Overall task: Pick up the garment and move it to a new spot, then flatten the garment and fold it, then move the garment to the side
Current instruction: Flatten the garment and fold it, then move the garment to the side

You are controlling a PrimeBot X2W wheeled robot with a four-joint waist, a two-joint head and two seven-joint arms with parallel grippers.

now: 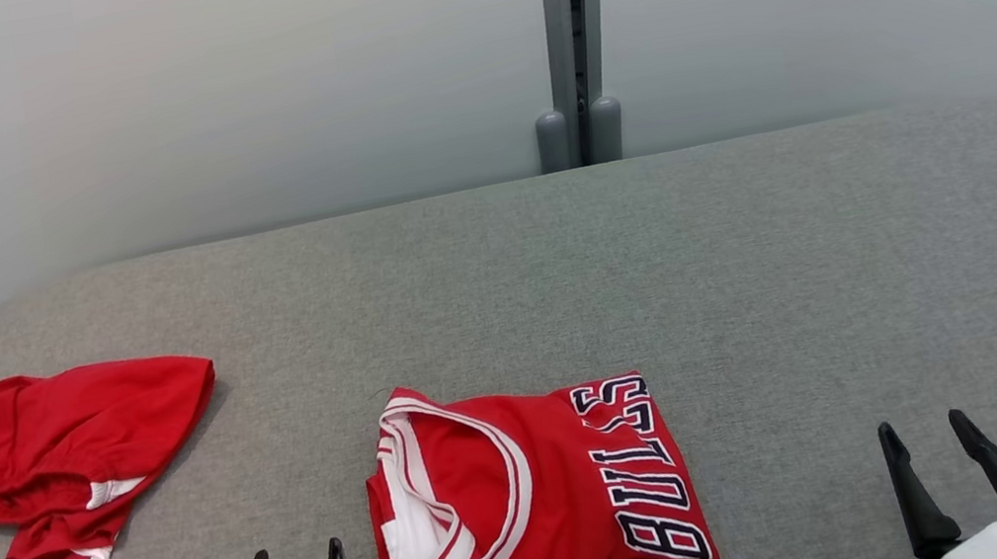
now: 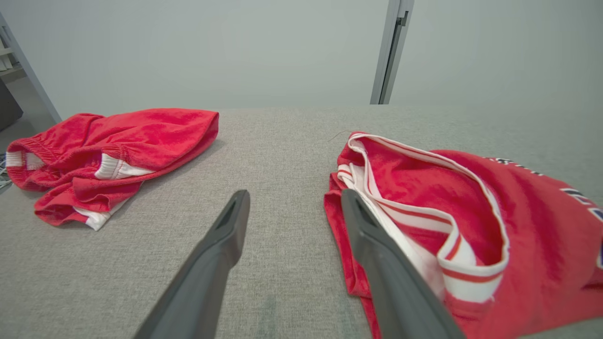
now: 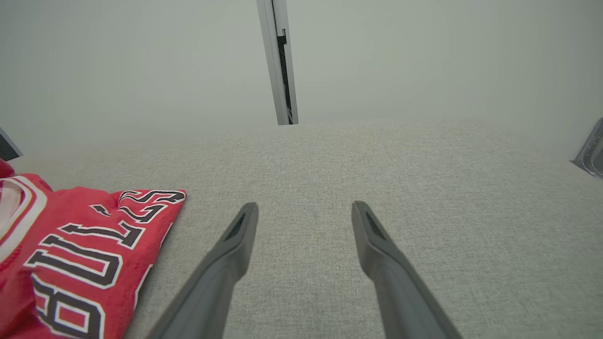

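A grey cloth-covered table (image 1: 755,259) stands against a pale wall (image 1: 180,100). Red shorts (image 1: 55,450) with white trim lie crumpled near its left edge. Behind the far edge a grey metal post (image 1: 565,19) rises up the wall, two rounded grey caps (image 1: 553,143) at its foot.

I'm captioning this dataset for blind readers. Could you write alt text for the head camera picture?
A folded red jersey lettered BULLS lies at the front of a grey table, with rumpled red shorts to its left. The left end effector and right end effector rest open and empty at the bottom, either side of the jersey.
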